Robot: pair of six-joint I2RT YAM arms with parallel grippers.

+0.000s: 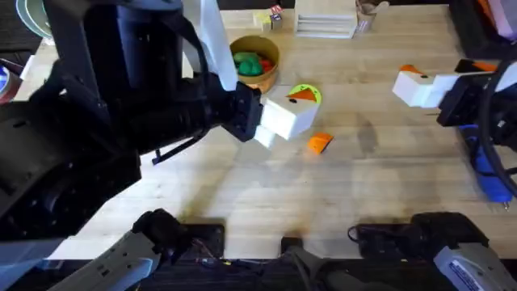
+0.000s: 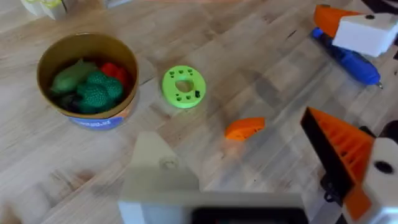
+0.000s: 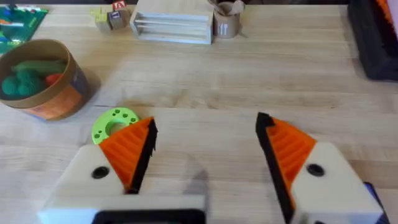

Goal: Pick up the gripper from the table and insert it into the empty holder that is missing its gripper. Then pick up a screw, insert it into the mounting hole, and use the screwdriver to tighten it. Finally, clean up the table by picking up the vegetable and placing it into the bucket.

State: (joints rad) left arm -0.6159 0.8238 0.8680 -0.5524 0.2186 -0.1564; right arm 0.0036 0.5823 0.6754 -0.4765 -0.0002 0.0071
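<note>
The orange gripper wedge (image 2: 244, 127) (image 1: 320, 143) lies on the wooden table (image 1: 380, 186), beside a lime-green disc (image 2: 183, 86). My left gripper (image 2: 230, 149) (image 1: 284, 118) hovers open above it. One of its fingers is a bare cream holder (image 2: 155, 171); the other carries an orange ribbed pad. My right gripper (image 3: 206, 124) (image 1: 416, 85) is open at the right with both orange pads on, holding nothing. The blue screwdriver (image 2: 348, 59) (image 1: 489, 174) lies on the near side of it. The bucket (image 2: 93, 118) (image 1: 266, 78) holds a dark-green vegetable (image 2: 96, 93), a paler green piece and a red one. The screw is in the lime-green disc.
A white slatted rack (image 3: 171, 28), a small cup (image 3: 225, 18) and little blocks (image 3: 109, 17) stand along the far edge. A black fixture (image 3: 373, 37) is at the far right. Bare wood lies in front of the wedge.
</note>
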